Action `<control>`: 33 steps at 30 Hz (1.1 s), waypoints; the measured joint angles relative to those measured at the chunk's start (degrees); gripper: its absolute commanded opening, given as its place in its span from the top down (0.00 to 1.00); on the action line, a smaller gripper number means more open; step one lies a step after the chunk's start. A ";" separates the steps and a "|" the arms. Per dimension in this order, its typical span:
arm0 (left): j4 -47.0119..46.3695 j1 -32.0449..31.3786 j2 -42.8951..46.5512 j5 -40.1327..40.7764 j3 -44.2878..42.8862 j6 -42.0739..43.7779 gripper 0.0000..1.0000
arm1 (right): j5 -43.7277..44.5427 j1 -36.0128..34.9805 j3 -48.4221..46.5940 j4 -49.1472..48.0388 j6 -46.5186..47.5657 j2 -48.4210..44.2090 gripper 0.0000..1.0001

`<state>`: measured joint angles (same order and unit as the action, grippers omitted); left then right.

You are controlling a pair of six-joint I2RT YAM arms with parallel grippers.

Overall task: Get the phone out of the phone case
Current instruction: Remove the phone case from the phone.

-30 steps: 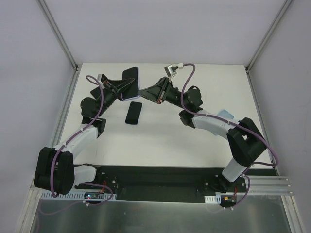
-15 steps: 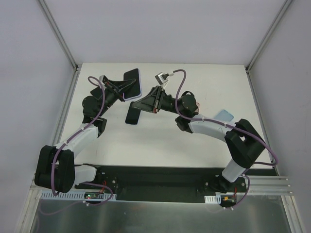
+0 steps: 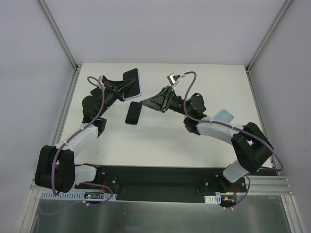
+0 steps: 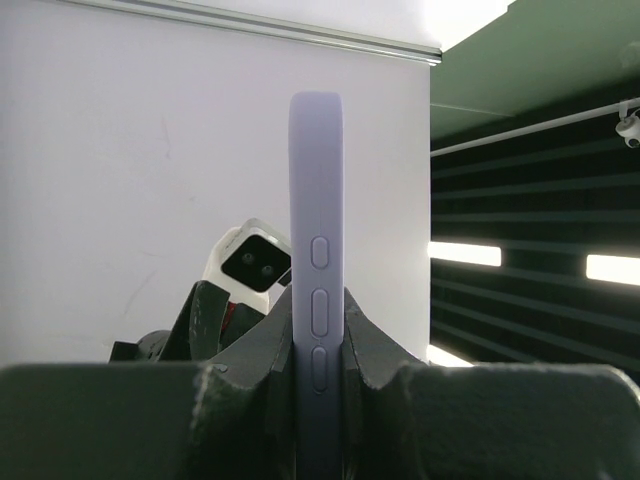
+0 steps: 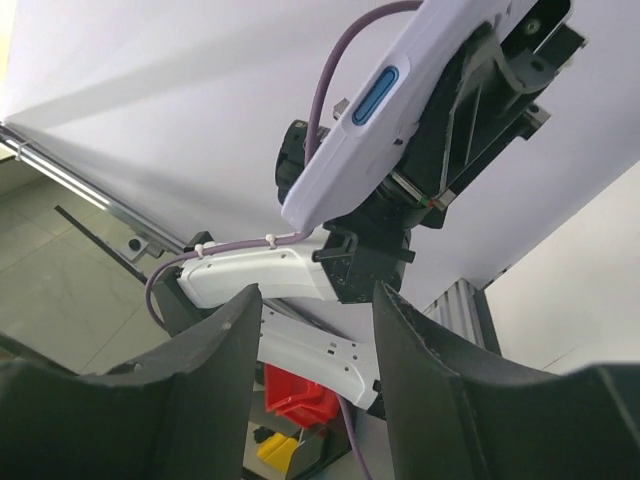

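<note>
My left gripper (image 3: 121, 88) is shut on a lavender phone case (image 3: 132, 83) and holds it tilted above the far left of the table. In the left wrist view the case (image 4: 316, 250) stands edge-on between my fingers (image 4: 255, 350), its side buttons showing. A black phone (image 3: 133, 113) lies flat on the white table below the case. My right gripper (image 3: 142, 102) is open and empty, just right of the phone and below the case. In the right wrist view the gripper (image 5: 312, 300) is open, with the case's edge (image 5: 350, 130) above it.
A pale blue object (image 3: 224, 115) lies on the table (image 3: 160, 136) behind my right arm's forearm. Frame posts stand at the table's far corners. A black rail (image 3: 160, 179) runs along the near edge.
My right gripper dipped left toward the phone, then drew back a little to the right. The left gripper has kept the case raised, almost still.
</note>
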<state>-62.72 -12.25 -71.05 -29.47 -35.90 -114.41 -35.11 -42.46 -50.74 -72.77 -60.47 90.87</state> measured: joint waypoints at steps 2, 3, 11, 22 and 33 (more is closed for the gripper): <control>0.00 0.04 0.00 0.00 0.00 0.00 1.00 | 0.42 0.39 -0.13 1.07 0.98 -0.57 0.48; 0.00 0.15 0.00 -0.02 0.00 0.00 1.00 | 0.46 0.39 -0.42 1.95 1.55 -0.92 0.48; -0.02 0.33 0.00 -0.02 0.00 0.00 1.00 | 0.42 0.15 -6.82 8.13 5.60 -1.38 0.47; -0.39 0.37 -0.09 -0.02 0.00 -0.07 1.00 | 0.76 0.24 -9.27 10.03 6.01 0.57 0.54; -0.39 1.14 -0.11 -0.04 0.00 0.04 1.00 | 1.51 0.50 -9.49 8.79 4.57 2.43 0.73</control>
<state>-63.11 -11.11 -71.16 -29.52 -35.90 -114.37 -33.61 -41.95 -60.23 -63.99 -55.90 93.30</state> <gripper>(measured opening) 0.124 0.275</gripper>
